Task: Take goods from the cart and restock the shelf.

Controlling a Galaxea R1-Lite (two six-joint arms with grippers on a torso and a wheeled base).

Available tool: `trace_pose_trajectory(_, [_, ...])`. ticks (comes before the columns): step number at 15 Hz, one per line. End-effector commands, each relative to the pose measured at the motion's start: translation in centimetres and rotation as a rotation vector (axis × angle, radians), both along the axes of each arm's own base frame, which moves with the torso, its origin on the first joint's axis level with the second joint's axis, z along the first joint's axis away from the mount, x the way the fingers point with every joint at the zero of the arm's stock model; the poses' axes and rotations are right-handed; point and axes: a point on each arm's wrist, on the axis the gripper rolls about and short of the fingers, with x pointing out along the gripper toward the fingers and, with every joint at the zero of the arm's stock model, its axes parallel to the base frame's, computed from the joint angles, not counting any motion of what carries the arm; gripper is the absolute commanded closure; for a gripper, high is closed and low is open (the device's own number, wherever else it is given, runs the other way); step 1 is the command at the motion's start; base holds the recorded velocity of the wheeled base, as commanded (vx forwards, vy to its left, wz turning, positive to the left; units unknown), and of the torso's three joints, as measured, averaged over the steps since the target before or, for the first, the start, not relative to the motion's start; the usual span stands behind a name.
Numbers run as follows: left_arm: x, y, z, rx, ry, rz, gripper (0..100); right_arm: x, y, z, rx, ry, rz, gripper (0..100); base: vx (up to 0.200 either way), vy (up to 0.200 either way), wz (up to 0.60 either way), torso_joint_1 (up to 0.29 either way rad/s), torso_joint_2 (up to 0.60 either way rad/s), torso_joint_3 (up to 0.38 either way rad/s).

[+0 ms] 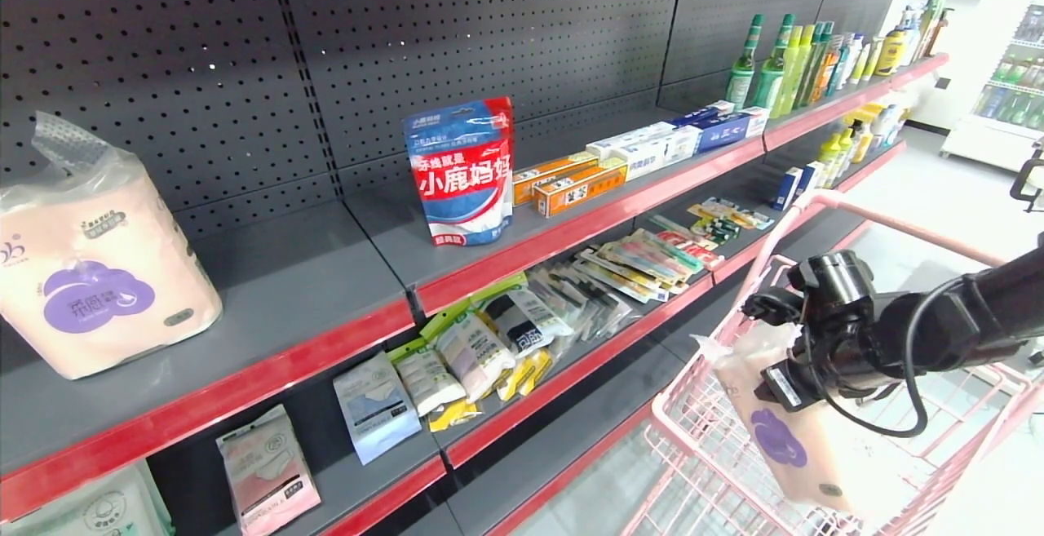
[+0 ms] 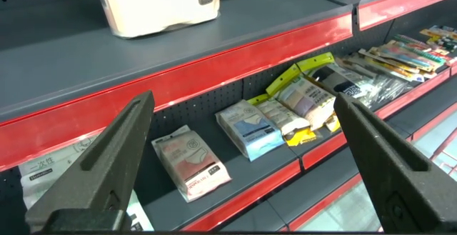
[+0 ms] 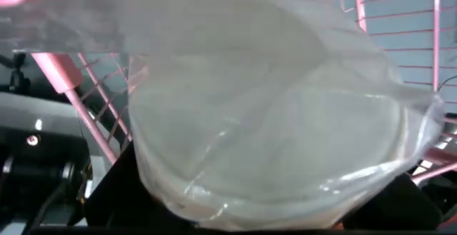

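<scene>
Tissue pack (image 1: 787, 442) | long axis slanting down in cart (image 1: 885, 223) | right claw (image 1: 763, 348) gripping it | left claw (image 2: 243, 103) agape

A shop: stocked shelves (image 1: 310, 275); pink shopping cart (image 1: 897, 228).

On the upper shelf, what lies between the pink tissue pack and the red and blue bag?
Nothing: in the head view only bare grey shelf separates the tissue pack from the bag.

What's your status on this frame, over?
Left claw open, empty. Right claw shut on tissue pack at cart. Nothing blocking shelf.
</scene>
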Motion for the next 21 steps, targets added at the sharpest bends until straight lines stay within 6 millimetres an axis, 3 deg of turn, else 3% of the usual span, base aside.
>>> trace_pose_trajectory(1, [0.0, 0.0, 0.0, 0.000, -0.001, 0.001, 0, -1.5, -0.6, 5.0, 0.023, -0.169, -0.050, 100, 0.000, 0.000, 0.00, 0.000, 0.00, 0.000])
trace_pose_trajectory(5, [0.0, 0.0, 0.0, 0.000, -0.001, 0.001, 0, -6.1, -1.0, 10.7, 0.067, -0.369, -0.078, 100, 0.000, 0.000, 0.00, 0.000, 0.00, 0.000])
trace_pose_trajectory(6, [0.0, 0.0, 0.0, 0.000, -0.001, -0.001, 0, -8.5, -1.1, 12.1, 0.075, -0.428, -0.073, 100, 0.000, 0.000, 0.00, 0.000, 0.00, 0.000])
trace_pose_trajectory(7, [0.0, 0.0, 0.0, 0.000, -0.001, 0.001, 0, -9.3, -1.0, 12.6, 0.081, -0.453, -0.066, 100, 0.000, 0.000, 0.00, 0.000, 0.00, 0.000])
trace_pose_trajectory(9, [0.0, 0.0, 0.0, 0.000, -0.001, -0.001, 0, -13.3, -1.1, 13.3, 0.087, -0.518, -0.043, 100, 0.000, 0.000, 0.00, 0.000, 0.00, 0.000])
trace_pose_trajectory(11, [0.0, 0.0, 0.0, -0.001, -0.001, 0.001, 0, -15.7, -1.5, 13.0, 0.086, -0.541, -0.048, 100, 0.000, 0.000, 0.00, 0.000, 0.00, 0.000])
trace_pose_trajectory(17, [0.0, 0.0, 0.0, -0.001, -0.001, -0.001, 0, -19.2, -2.6, 13.6, 0.065, -0.637, -0.082, 100, 0.000, 0.000, 0.00, 0.000, 0.00, 0.000])
trace_pose_trajectory(21, [0.0, 0.0, 0.0, 0.000, -0.001, 0.001, 0, -19.4, -2.6, 14.1, 0.046, -0.659, -0.057, 100, 0.000, 0.000, 0.00, 0.135, -0.32, -0.179])
